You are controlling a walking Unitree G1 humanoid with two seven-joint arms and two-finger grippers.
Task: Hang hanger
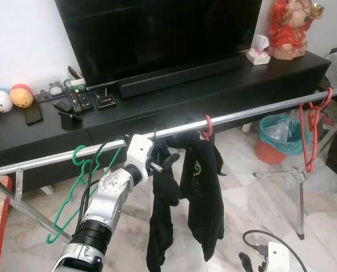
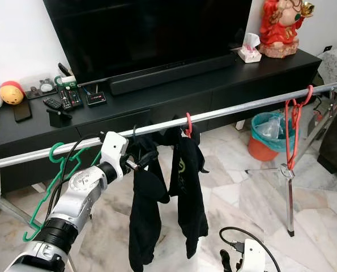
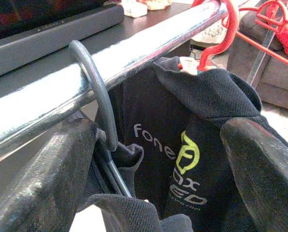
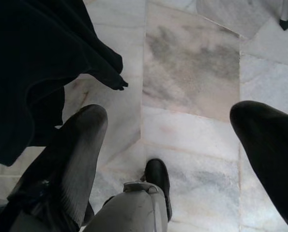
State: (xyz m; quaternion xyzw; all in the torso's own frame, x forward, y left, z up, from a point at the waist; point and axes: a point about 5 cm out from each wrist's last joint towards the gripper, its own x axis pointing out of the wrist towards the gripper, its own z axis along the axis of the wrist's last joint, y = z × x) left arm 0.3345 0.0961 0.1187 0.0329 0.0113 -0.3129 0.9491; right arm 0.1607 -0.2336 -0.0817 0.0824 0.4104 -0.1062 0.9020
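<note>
A silver rail (image 1: pixel 242 113) runs across in front of me. A grey hanger hook (image 3: pixel 93 82) sits over it, carrying a black garment (image 1: pixel 160 221). My left gripper (image 1: pixel 163 162) is right at that hanger's neck, just under the rail, with its fingers (image 3: pixel 42 174) open on either side of the hook. Beside it a red hanger (image 1: pixel 208 127) holds a black shirt with a green logo (image 1: pixel 201 187). An empty green hanger (image 1: pixel 80 170) hangs to the left. My right gripper (image 4: pixel 182 125) hangs low and open above the marble floor.
Red hangers (image 1: pixel 312 127) hang at the rail's right end above a rack leg (image 1: pixel 299 198). Behind the rail stands a black TV console (image 1: pixel 174 102) with a TV (image 1: pixel 157 34), remotes and a figurine. A teal-lined bin (image 1: pixel 278 139) sits on the floor at right.
</note>
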